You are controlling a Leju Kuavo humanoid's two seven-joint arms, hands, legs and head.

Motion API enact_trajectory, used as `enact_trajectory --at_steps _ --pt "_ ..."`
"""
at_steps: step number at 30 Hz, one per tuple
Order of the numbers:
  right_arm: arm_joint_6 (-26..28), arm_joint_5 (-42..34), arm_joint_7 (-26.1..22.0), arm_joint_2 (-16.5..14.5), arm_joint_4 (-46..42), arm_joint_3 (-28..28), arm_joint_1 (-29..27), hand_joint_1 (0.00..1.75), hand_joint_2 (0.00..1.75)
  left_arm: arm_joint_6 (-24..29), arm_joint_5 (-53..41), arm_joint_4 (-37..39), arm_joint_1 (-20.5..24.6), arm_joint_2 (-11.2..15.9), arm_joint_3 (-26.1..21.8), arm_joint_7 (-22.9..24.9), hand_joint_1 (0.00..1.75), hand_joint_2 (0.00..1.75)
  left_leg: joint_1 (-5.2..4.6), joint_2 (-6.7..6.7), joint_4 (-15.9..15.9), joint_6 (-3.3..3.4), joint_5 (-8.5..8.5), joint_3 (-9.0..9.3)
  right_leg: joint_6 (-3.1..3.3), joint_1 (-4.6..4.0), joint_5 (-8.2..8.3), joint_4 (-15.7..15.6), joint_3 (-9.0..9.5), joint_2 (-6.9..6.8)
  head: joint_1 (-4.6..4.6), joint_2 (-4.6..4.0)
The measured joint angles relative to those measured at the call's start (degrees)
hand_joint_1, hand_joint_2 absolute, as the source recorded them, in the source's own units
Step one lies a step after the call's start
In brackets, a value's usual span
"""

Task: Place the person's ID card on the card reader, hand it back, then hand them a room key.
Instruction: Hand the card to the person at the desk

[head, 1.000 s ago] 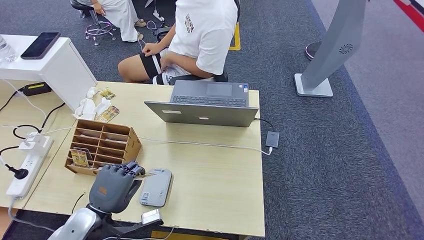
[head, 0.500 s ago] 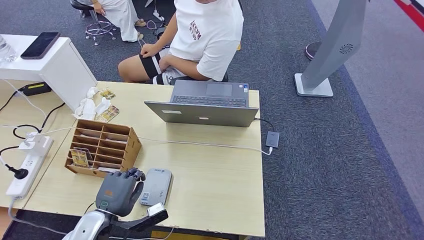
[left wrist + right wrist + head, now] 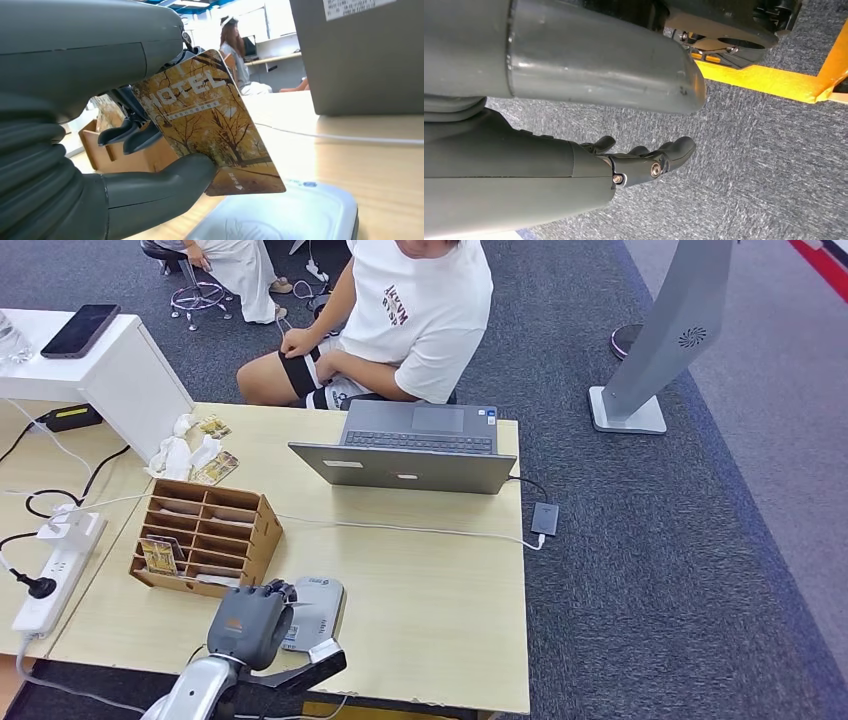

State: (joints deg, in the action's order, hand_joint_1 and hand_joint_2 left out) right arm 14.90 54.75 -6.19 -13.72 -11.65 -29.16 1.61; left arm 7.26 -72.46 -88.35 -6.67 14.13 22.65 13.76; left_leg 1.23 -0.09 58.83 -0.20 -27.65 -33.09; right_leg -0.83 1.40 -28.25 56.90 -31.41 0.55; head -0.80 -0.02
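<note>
Left hand (image 3: 250, 625) is seen at the near edge of the table (image 3: 440, 620), partly over the grey card reader (image 3: 318, 612). In the left wrist view a card printed "HOTEL" (image 3: 210, 122), with autumn trees on it, is pinched between the thick thumb and the darker fingers (image 3: 131, 135) of the left hand (image 3: 115, 150); the card is held tilted, its lower corner just above the card reader (image 3: 280, 217), and whether it touches the reader cannot be told. Right hand (image 3: 639, 160) is seen in the right wrist view hanging over grey carpet, its fingers loosely apart and nothing held in them.

Just beyond the left hand and slightly to its left, a wooden card organizer (image 3: 205, 533) is placed, with a card (image 3: 158, 556) standing in one of its lower compartments. Well beyond the hand, an open laptop (image 3: 410, 448) is set at the far edge of the table, and a person in a white shirt (image 3: 415, 315) is seated behind it. A white power strip (image 3: 55, 570) lies far to the hand's left.
</note>
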Motion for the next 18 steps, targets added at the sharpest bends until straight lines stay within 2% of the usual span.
enact_trajectory --at_steps 18 --pt "-0.4 1.9 -0.2 -0.2 0.0 1.9 0.3 0.0 0.0 -1.3 -2.3 5.1 1.3 -1.1 0.7 1.9 1.75 1.75 0.0 -0.03 0.0 0.0 0.0 0.05 0.0 0.0 0.0 0.0 0.09 -0.04 0.01 0.0"
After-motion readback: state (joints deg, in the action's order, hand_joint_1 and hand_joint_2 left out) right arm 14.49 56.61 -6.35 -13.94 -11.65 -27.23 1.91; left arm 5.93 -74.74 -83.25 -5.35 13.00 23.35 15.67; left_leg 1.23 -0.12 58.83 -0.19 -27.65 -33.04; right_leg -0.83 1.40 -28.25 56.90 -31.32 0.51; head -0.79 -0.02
